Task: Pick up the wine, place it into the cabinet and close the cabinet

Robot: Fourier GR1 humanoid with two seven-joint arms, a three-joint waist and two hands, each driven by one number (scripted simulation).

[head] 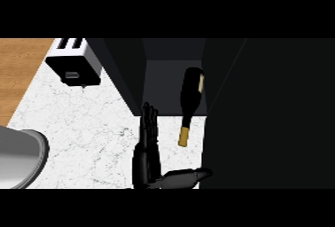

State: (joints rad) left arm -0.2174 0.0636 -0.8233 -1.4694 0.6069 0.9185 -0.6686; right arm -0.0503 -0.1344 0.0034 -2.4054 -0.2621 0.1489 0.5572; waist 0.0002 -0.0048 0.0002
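Dark glass wine bottle (191, 95) with gold-foiled neck is lying on its side, long axis running near-vertically in my view: base sitting inside the open dark cabinet (171, 82), neck pointing back toward me and poking out over the white marbled counter (85, 128). My black robot hand (148, 142) is stretching flat just left of the neck, fingers straight toward the cabinet, holding nothing; I cannot tell if it is touching the bottle. White toaster (73, 62) is sitting far left.
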